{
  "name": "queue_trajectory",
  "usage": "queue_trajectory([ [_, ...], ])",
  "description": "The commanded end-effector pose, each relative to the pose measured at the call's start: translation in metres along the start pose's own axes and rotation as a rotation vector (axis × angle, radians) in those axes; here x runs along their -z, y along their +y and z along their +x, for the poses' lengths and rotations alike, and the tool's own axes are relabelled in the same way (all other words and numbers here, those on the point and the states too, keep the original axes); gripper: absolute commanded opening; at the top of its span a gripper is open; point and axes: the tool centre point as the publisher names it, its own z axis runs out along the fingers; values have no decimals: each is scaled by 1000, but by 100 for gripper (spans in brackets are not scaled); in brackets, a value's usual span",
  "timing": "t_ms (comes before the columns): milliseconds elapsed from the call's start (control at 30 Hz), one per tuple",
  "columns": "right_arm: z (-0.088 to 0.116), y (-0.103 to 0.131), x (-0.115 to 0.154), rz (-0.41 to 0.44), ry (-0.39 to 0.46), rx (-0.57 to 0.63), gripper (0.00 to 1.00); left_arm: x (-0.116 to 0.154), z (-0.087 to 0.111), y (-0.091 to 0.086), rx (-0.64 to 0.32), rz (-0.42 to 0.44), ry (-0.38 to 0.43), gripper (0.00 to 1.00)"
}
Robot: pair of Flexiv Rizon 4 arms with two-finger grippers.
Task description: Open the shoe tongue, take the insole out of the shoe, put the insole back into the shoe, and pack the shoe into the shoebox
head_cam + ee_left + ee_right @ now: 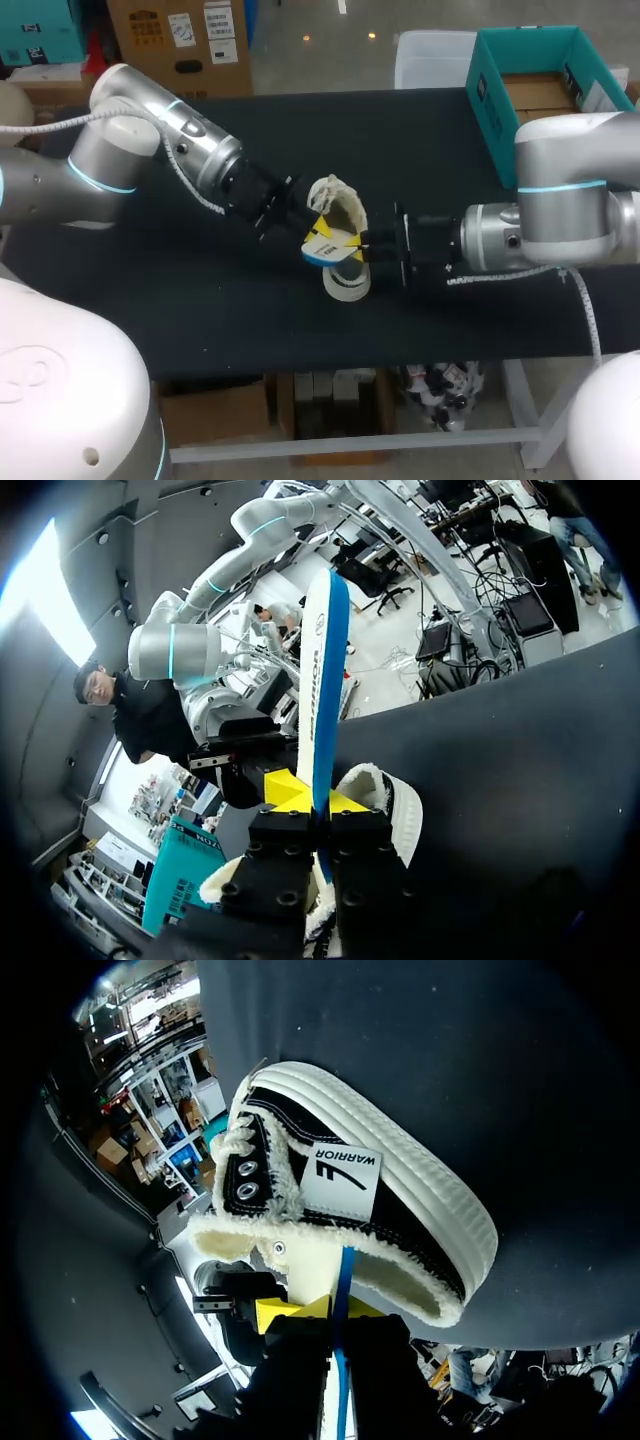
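On the black canvas shoe with a white rubber sole [400,1210] I see a white side tag [340,1175] bearing a black logo and one printed word. The white insole with a blue edge [318,670] carries small dark print I cannot make out.

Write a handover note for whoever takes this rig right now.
Left gripper: shut on the white, blue-edged insole.
Right gripper: shut on the same insole.
Black canvas shoe with white rubber sole: upright on the black table, between the arms.
Teal cardboard shoebox: open, at the table's far right corner.
Done: insole out. Left: reinsert it, box the shoe.
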Motion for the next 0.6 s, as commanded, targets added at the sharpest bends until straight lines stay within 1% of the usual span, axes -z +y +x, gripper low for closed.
queue_trajectory([
  [33, 8, 1, -8, -6, -75, 6, 0, 4, -8, 4, -3, 3, 27, 0],
  [233, 5, 6, -9, -26, -95, 12, 0, 2, -7, 12, 3, -1, 68, 0],
  [600, 0, 24, -11, -44, -85, -3, 0, -4, 1, 30, 33, -13, 102, 0],
])
